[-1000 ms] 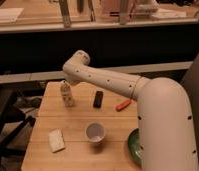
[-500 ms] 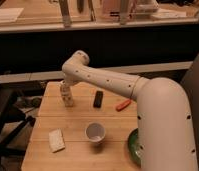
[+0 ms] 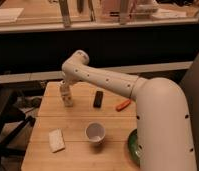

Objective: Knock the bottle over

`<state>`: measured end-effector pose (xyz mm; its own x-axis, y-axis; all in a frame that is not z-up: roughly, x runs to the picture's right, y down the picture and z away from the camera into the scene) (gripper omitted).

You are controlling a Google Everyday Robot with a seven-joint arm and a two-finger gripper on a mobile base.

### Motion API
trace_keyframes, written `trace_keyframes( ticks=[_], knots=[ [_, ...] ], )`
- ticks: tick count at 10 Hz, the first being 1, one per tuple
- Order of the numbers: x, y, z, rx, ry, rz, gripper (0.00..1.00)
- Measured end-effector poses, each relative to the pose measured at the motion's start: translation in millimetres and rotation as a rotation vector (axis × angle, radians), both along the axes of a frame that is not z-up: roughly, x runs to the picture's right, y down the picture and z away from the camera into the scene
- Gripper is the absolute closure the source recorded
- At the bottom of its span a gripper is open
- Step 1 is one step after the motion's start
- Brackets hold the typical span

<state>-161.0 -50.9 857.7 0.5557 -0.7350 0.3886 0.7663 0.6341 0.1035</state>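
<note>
Over bottle (image 3: 68, 100): hand (image 3: 65, 90); black block (image 3: 98, 98) near, white cup (image 3: 94, 133) well apart.

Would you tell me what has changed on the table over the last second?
The gripper has shifted sideways a little and now sits at the top of the bottle. Nothing was visibly taken hold of or let go. The bottle still stands upright in the same spot, and the cup, black block, orange item and pale pad have not moved.
</note>
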Motion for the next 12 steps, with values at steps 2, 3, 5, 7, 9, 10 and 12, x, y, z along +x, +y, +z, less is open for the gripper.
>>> trace_keyframes(
  ticks=[2, 3, 5, 7, 9, 10, 12],
  knots=[
    [-0.3, -0.5, 0.5, 0.003, -0.008, -0.004, 1.0],
    [-2.0, -1.0, 0.3, 0.005, -0.016, -0.007, 1.0],
    [-2.9, -1.7, 0.6, 0.007, -0.022, -0.008, 1.0],
    [-3.5, -1.7, 0.5, 0.011, -0.032, -0.013, 1.0],
    [-5.2, -1.3, 0.4, 0.014, -0.043, -0.019, 1.0],
    [-5.7, -1.6, -0.1, 0.015, -0.048, -0.019, 1.0],
    [-5.8, -1.3, -0.2, 0.017, -0.062, -0.025, 1.0]
  ],
)
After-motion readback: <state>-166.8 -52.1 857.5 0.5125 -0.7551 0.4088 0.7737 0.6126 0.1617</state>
